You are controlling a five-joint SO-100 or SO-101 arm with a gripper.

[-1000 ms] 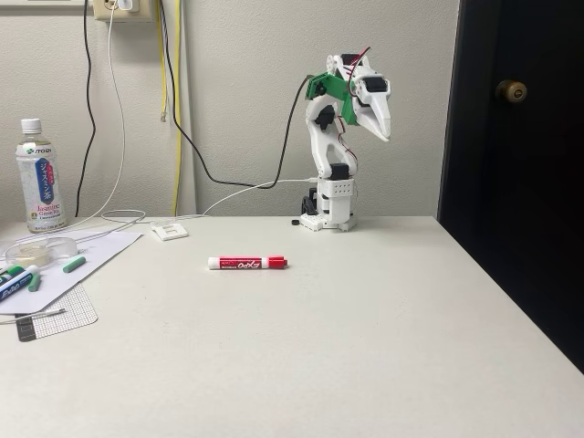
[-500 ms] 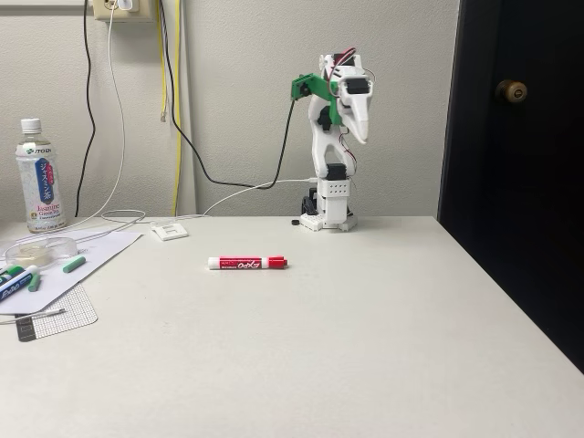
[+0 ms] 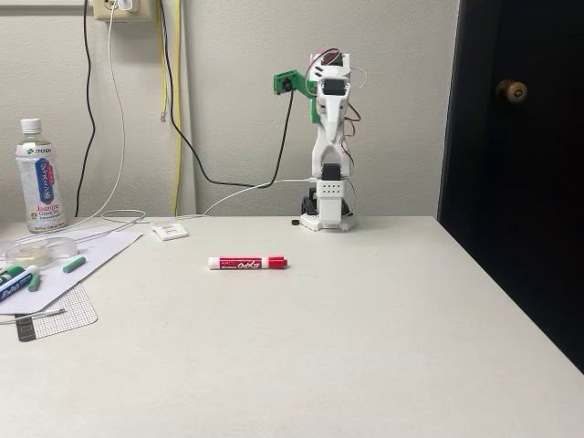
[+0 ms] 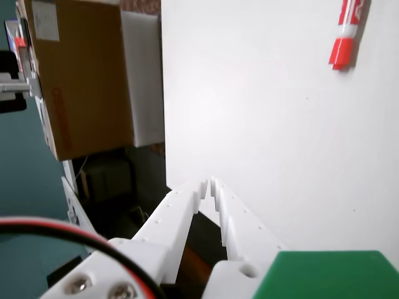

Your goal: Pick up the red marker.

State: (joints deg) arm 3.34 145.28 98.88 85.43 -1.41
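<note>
Table (image 3: 365,347), pale and wide, carries everything in the fixed view, with a dark door (image 3: 520,164) along its right side. At its far edge the white-and-green arm (image 3: 329,146) stands folded upright on its base, the gripper (image 3: 329,137) pointing downward close to the arm's own body, high above the tabletop. In the wrist view the gripper (image 4: 208,182) shows two white fingers (image 4: 181,208) drawn nearly together, only a thin slit between the tips, and nothing is held between them. A cardboard box (image 4: 81,75) sits off to the left of the fingers in that view, beyond the table's edge.

Well apart from the fingers, the red marker (image 3: 247,263) lies flat on the table, nearer the camera and a little left of the arm's base, its red cap pointing right. From the wrist, the red marker (image 4: 348,31) appears far ahead of the fingertips and to their right, at the upper edge.

Far left of the fingers in the fixed view stand a drink bottle (image 3: 38,178), a sheet of paper (image 3: 78,265) and other markers (image 3: 16,278).
</note>
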